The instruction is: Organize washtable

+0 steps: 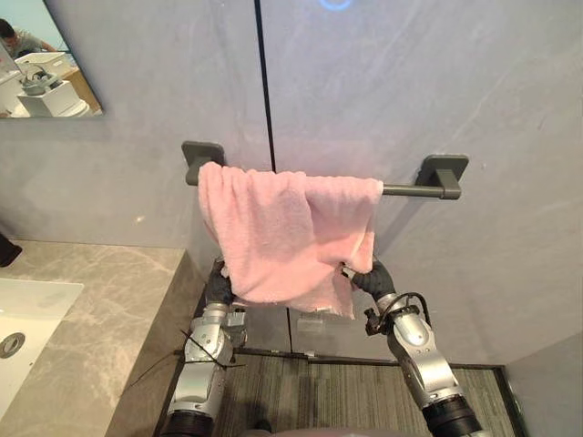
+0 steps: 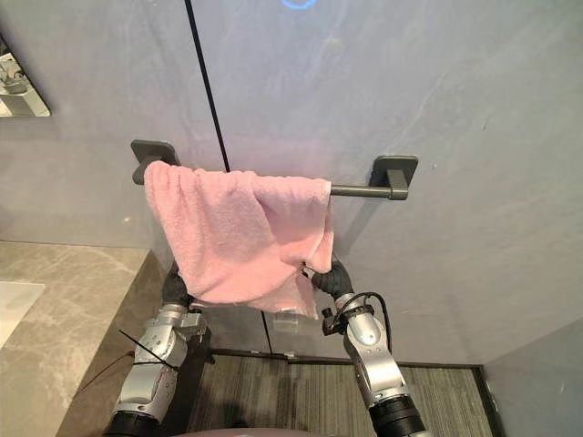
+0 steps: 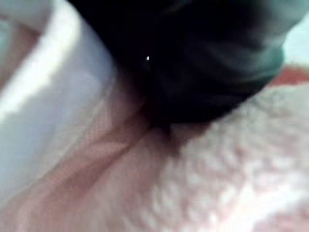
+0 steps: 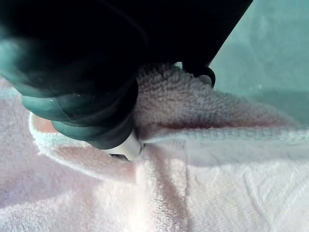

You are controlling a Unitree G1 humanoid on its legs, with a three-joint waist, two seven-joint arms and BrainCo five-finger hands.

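Observation:
A pink towel [image 1: 282, 237] hangs bunched over the left part of a dark grey wall bar [image 1: 410, 189]; the bar's right end is bare. My left hand [image 1: 219, 287] reaches up behind the towel's lower left edge, and its dark cover [image 3: 203, 58] lies against the cloth [image 3: 231, 183]. My right hand [image 1: 369, 278] is at the towel's lower right corner. In the right wrist view the cloth [image 4: 217, 183] is gathered into folds that run in under the hand [image 4: 87, 72], pinched there.
A marble counter [image 1: 100, 309] with a white sink [image 1: 23, 319] lies to the left, its edge close to my left arm. A mirror [image 1: 41, 55] hangs at the upper left. Grey ribbed flooring [image 1: 337, 396] runs below the bar.

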